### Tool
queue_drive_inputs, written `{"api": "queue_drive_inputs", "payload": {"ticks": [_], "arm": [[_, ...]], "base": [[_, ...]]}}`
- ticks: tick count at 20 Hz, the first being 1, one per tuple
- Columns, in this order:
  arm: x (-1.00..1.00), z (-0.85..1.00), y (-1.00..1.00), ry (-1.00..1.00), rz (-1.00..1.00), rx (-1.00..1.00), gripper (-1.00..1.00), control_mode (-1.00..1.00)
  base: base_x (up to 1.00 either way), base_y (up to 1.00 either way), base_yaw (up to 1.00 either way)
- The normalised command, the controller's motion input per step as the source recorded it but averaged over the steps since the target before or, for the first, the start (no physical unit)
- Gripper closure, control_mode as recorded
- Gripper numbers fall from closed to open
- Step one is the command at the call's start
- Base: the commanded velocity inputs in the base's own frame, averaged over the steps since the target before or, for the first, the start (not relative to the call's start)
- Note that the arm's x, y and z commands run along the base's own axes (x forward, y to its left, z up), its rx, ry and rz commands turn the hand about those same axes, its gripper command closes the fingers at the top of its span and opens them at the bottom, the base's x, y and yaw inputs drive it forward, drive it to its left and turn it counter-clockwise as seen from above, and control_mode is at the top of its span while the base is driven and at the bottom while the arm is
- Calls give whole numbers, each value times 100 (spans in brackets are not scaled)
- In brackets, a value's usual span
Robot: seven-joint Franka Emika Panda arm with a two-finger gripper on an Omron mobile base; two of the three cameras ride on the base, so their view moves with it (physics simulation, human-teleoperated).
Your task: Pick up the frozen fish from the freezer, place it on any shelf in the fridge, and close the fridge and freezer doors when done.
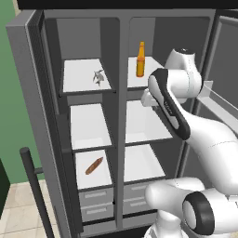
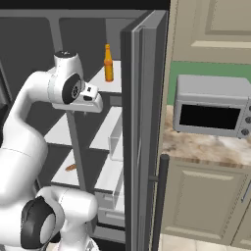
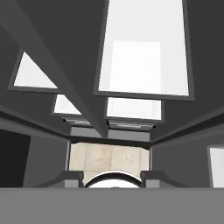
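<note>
- The freezer door is standing wide open on the left, with its dark handle sticking out low down.
- The freezer is the thin side. The frozen fish is lying on its top shelf, near the front right part, with bare white board all around it.
- The fish is tiny, and its long side seems to be running front to back, a bit slanted. I cannot tell which end is the head.
- A reddish-brown sausage is lying slanted on a lower freezer shelf.
- A grey wall is splitting the freezer from the fridge.
- An orange bottle is standing up on the top fridge shelf.
- The tool is hanging in front of the fridge shelves, touching nothing. It is holding nothing. I cannot tell how wide it is gaping.
- The fridge door is standing open on the right, close by the arm.
</note>
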Motion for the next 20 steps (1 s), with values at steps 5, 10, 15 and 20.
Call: {"api": "queue_drive_inputs", "payload": {"ticks": [5,10,15,20], "arm": [[-19,0,-1,-9,0,0,-100,-100],[-51,0,0,-30,0,0,-100,-100],[-52,0,-1,-26,0,0,-100,-100],[-53,0,-12,-23,0,0,-100,-100]], "base": [[0,0,0],[0,0,0],[0,0,0],[0,0,0]]}}
